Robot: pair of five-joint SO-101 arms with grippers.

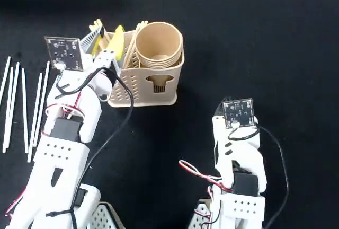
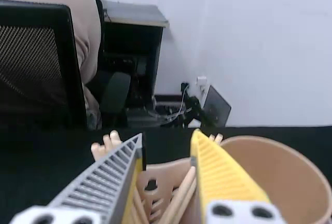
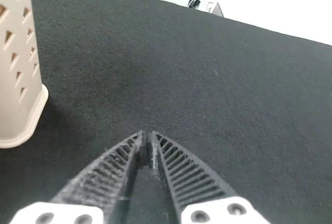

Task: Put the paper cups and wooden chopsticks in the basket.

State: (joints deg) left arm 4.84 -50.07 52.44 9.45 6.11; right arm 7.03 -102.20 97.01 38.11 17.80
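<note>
The high view looks steeply down on the table from well above. The left wrist view looks out level between the left fingers, close over the basket. The right wrist view tilts down past the right fingers, the basket beside them; all three share it.

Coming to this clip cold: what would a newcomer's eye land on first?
The beige basket standing on the black table, with stacked paper cups in one compartment, draws the eye first. The left gripper hangs open over the chopsticks in its other compartment, while loose chopsticks lie along the table's left edge.
</note>
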